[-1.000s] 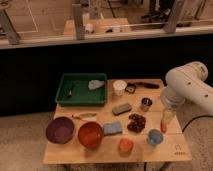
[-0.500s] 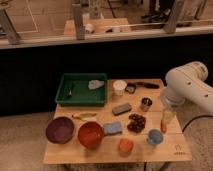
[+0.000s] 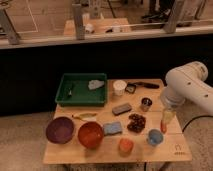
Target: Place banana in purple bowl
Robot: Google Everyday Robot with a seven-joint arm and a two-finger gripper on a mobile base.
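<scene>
The banana (image 3: 84,116) is a small yellow piece lying on the wooden table (image 3: 100,152), just behind the gap between the two large bowls. The purple bowl (image 3: 60,130) stands at the table's front left and looks empty. My white arm (image 3: 187,87) reaches in from the right. The gripper (image 3: 165,121) hangs above the table's right edge, far to the right of the banana and the purple bowl.
An orange-red bowl (image 3: 90,134) stands next to the purple bowl. A green tray (image 3: 82,91) holds a grey object at the back left. On the table there are also a blue sponge (image 3: 112,128), white cup (image 3: 119,87), grey bar (image 3: 122,108), dark snack (image 3: 136,122), blue cup (image 3: 154,137) and orange cup (image 3: 125,145).
</scene>
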